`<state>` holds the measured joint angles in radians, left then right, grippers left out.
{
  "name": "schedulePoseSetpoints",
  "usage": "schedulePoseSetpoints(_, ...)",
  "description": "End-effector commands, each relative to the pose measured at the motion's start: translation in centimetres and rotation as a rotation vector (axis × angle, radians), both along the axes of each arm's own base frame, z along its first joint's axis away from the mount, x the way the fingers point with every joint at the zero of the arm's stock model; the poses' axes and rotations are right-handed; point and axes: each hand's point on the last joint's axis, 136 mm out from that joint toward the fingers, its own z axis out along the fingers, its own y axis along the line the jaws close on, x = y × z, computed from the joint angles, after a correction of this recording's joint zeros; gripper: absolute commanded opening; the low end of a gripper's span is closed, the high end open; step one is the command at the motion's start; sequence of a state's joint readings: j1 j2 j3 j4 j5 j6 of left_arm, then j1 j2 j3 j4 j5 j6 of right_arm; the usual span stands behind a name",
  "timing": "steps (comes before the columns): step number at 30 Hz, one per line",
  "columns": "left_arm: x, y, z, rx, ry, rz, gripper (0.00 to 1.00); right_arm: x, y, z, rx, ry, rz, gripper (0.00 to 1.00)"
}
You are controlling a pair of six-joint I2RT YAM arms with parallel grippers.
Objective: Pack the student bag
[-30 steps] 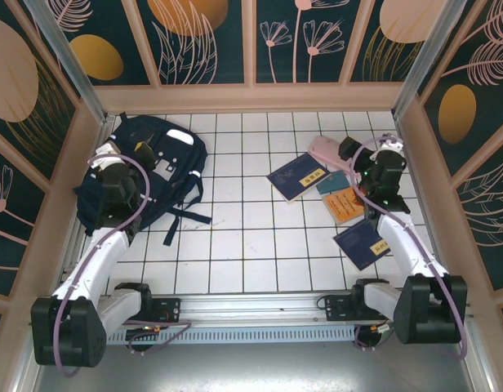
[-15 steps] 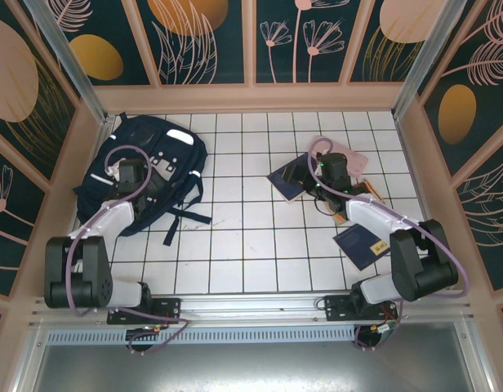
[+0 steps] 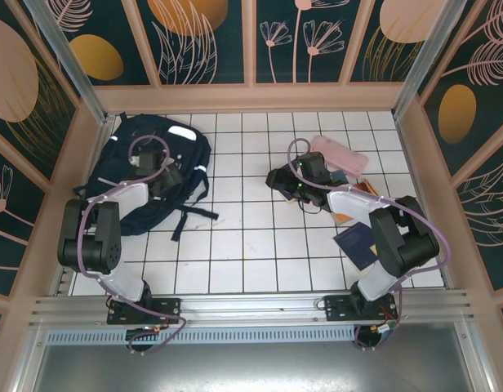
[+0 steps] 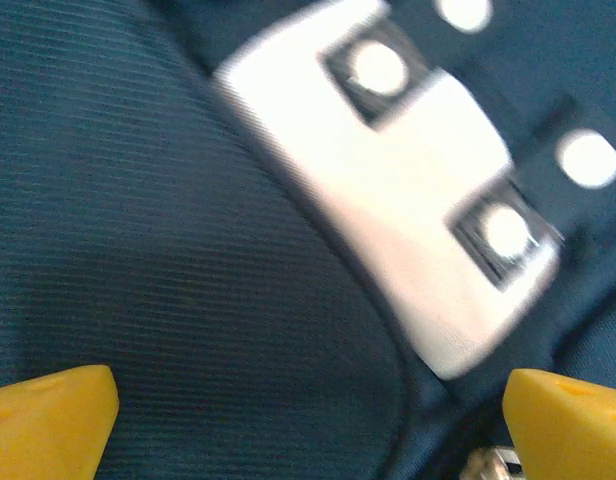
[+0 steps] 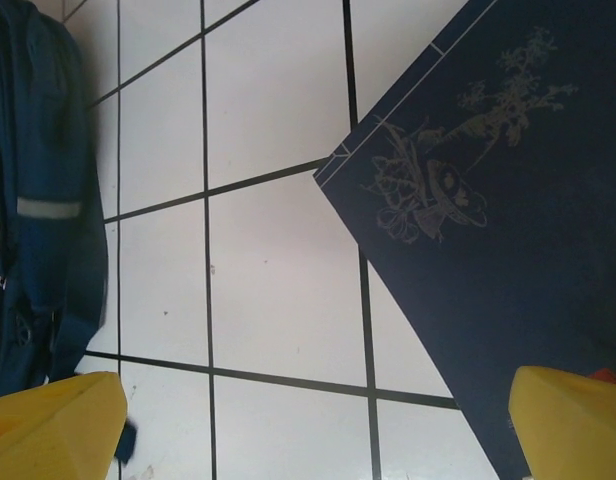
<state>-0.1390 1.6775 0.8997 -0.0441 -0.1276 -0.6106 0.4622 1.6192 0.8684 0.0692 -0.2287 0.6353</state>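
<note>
The student bag (image 3: 121,192), a large navy backpack with white stripes, lies flat at the table's left. My left gripper (image 3: 163,180) hovers open just above its upper part. In the left wrist view its yellow fingertips (image 4: 48,420) straddle navy fabric next to a grey-white patch (image 4: 388,190). My right gripper (image 3: 284,178) is open low over the table centre-right. In the right wrist view it spans bare tile (image 5: 288,300) and the left corner of a navy book (image 5: 498,230), with nothing between its fingers. The bag's edge (image 5: 38,200) lies to the left.
A pink pencil case (image 3: 340,153) lies at the back right. An orange book (image 3: 349,214) and a second navy book (image 3: 356,243) lie under the right forearm. Black straps (image 3: 190,216) trail from the bag. Wooden walls enclose the tiled table (image 3: 243,253).
Both arms have swung inward. The left gripper has moved right and farther up across the bag. The right gripper has travelled left from the pencil case to the navy book's corner. Both stay open.
</note>
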Motion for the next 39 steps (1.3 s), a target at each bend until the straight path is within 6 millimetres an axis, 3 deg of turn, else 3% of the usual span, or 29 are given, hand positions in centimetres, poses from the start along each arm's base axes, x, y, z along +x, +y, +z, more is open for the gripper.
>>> schedulePoseSetpoints(1,-3.1,-8.3,-4.2,-0.185,0.171,-0.156,0.99,0.6,-0.1,0.4,-0.012,0.004,-0.027,0.99)
schedulePoseSetpoints(7,-4.9,-17.0,-4.3,-0.272,0.209,-0.263,0.99,0.5,-1.1,0.2,-0.046,0.002,-0.061,0.99)
schedulePoseSetpoints(8,-4.4,-18.7,-3.1,-0.286,0.188,-0.290,0.98,0.4,-1.1,0.3,-0.048,-0.003,-0.057,0.99)
schedulePoseSetpoints(11,-5.1,-21.2,-1.7,-0.254,0.201,-0.359,0.98,0.3,-1.3,0.7,-0.048,-0.010,-0.053,0.99)
schedulePoseSetpoints(14,-5.2,-21.4,0.9,-0.195,0.166,-0.395,0.97,0.2,-1.2,1.3,-0.028,-0.015,-0.037,0.99)
schedulePoseSetpoints(17,-5.0,-19.9,3.4,-0.102,0.113,-0.407,0.96,0.2,-0.8,1.7,-0.002,-0.016,-0.016,0.99)
schedulePoseSetpoints(19,-4.6,-17.9,5.0,0.006,0.081,-0.380,0.85,0.4,-0.6,1.8,0.010,-0.016,-0.009,0.98)
schedulePoseSetpoints(21,-4.7,-15.5,4.5,0.145,0.120,-0.330,0.76,0.6,-0.5,1.8,0.017,-0.015,-0.007,0.95)
schedulePoseSetpoints(23,-4.9,-14.7,3.3,0.220,0.193,-0.327,0.67,0.8,-0.7,1.8,0.020,-0.009,-0.020,0.95)
schedulePoseSetpoints(31,-3.4,-18.7,2.9,0.248,0.211,-0.356,0.55,0.4,-1.0,0.8,0.037,0.021,-0.034,0.95)
schedulePoseSetpoints(37,-1.7,-19.1,1.6,0.307,0.244,-0.300,0.40,-0.1,-1.0,0.9,0.056,0.011,-0.025,0.95)
schedulePoseSetpoints(39,-1.3,-19.3,1.2,0.317,0.257,-0.297,0.38,-0.1,-1.0,1.0,0.056,0.009,-0.023,0.95)
